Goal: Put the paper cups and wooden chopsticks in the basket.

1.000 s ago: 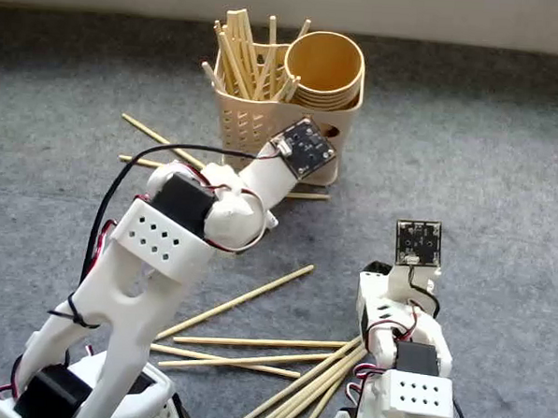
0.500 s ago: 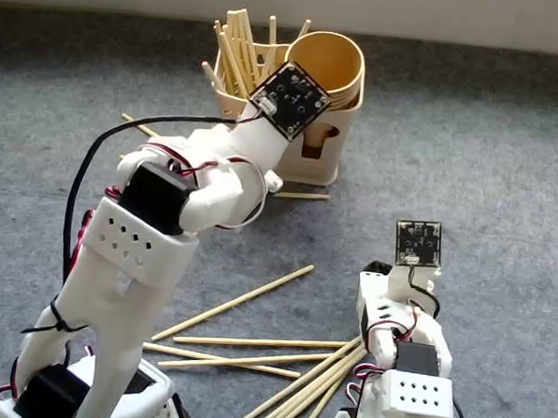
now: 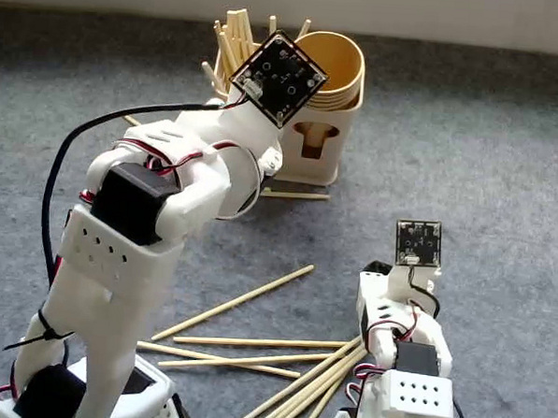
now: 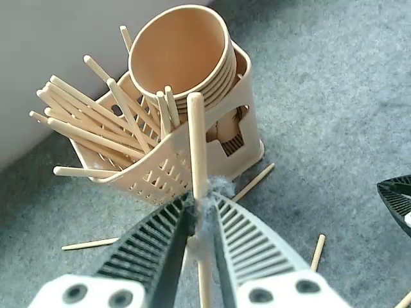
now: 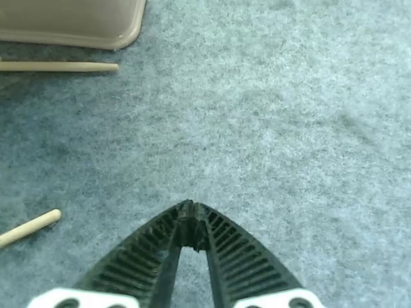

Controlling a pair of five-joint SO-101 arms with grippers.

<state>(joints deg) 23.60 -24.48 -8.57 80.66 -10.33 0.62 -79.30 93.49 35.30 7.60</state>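
Nearest, loose chopsticks (image 3: 253, 342) lay on the carpet (image 3: 505, 183), by the closed, empty right claw (image 5: 191, 234). The left claw (image 4: 202, 202) pinched one chopstick (image 4: 196, 141) upright before the basket (image 4: 154, 179). Its tip might snag the crowded bundle (image 4: 96, 128) or paper cups (image 4: 183, 58) and tumble outside.

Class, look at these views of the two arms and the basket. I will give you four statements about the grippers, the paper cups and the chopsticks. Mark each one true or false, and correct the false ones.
1. The left gripper is shut on a chopstick. True.
2. The paper cups sit stacked in the basket. True.
3. The right gripper holds a chopstick. False: it is shut on nothing, above the carpet.
4. Every chopstick is in the basket. False: several loose chopsticks lie on the carpet.
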